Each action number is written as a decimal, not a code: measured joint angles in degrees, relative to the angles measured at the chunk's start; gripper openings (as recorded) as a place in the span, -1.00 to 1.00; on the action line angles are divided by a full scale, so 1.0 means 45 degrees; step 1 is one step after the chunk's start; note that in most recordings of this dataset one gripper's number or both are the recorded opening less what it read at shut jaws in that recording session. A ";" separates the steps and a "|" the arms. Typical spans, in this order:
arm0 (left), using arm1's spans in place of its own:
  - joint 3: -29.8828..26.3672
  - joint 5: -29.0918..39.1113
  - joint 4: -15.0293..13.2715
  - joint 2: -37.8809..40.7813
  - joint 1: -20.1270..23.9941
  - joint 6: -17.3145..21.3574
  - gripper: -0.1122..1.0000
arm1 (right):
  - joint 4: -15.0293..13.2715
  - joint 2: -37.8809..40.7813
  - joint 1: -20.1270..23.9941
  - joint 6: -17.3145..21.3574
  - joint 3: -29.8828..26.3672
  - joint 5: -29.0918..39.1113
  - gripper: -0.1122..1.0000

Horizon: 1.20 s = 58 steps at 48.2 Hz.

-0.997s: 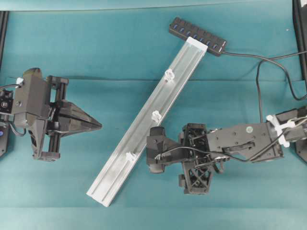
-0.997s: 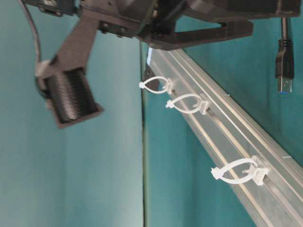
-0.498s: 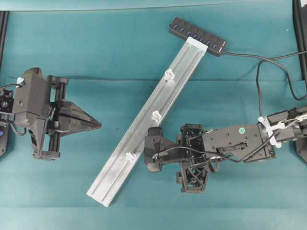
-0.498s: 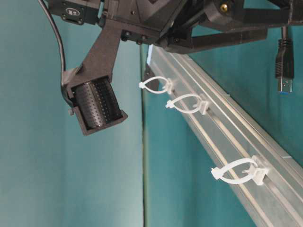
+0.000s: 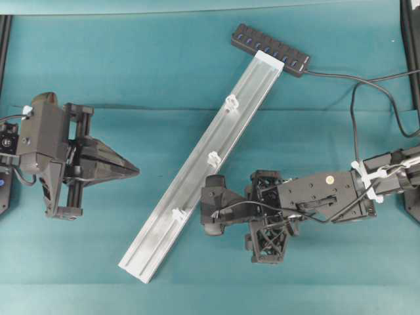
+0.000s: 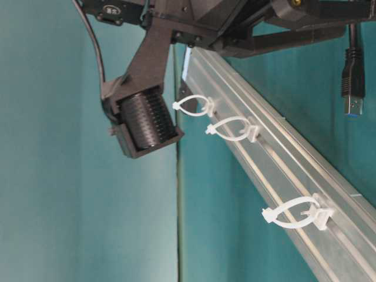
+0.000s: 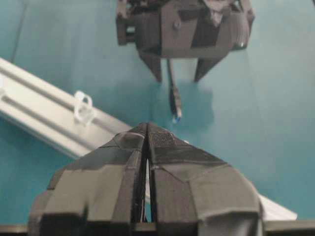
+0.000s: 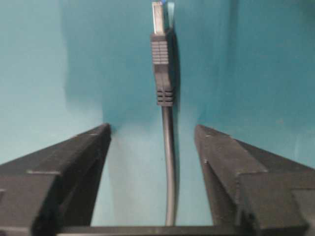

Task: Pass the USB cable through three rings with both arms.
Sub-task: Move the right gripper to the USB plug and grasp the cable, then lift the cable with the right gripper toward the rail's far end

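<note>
black usb cable (image 8: 166, 128) lies on the tabletop between the right tool's (image 8: 153, 142) parted fingers, apparently not gripped yet, beside the rail's three rings (image 5: 213, 158), while the left tool (image 7: 146, 142) waits pinched closed on nothing.

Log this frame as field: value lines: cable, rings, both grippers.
cable: USB cable runs between the right gripper's fingers, plug beyond the tips
rings: three rings on the rail, none threaded
right gripper: jaws apart either side of the cord, not touching it
left gripper: shut, holding nothing, apart from the rail
hub: at the rail's far end
</note>
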 measured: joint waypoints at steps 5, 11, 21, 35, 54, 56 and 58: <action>0.0000 -0.0117 0.0000 0.0020 -0.0020 0.0000 -0.81 | -0.0039 0.0020 -0.0039 0.0000 0.0020 0.0000 0.17; 0.0000 -0.0156 0.0000 0.0020 -0.0020 0.0000 -0.81 | -0.0039 0.0059 -0.0078 0.0000 0.0000 0.0000 -0.25; 0.0000 -0.0176 0.0000 0.0020 -0.0039 0.0000 -0.81 | 0.0020 0.0059 0.0000 0.0000 0.0000 0.0020 -0.65; 0.0000 -0.0195 0.0000 0.0039 -0.0039 0.0000 -0.81 | 0.0039 0.0059 -0.0020 0.0000 0.0000 0.0020 -0.65; 0.0000 -0.0195 0.0000 0.0039 -0.0039 -0.0020 -0.81 | 0.0039 -0.0020 -0.0059 -0.0020 -0.0137 0.0371 -0.65; 0.0000 -0.0195 0.0020 0.0020 -0.0039 -0.0020 -0.81 | 0.0059 -0.0117 -0.0098 -0.0020 -0.0156 0.0469 -0.65; 0.0000 -0.0176 0.0000 0.0039 -0.0020 -0.0020 -0.81 | 0.0078 -0.0273 -0.0137 -0.0020 -0.0234 0.0605 -0.65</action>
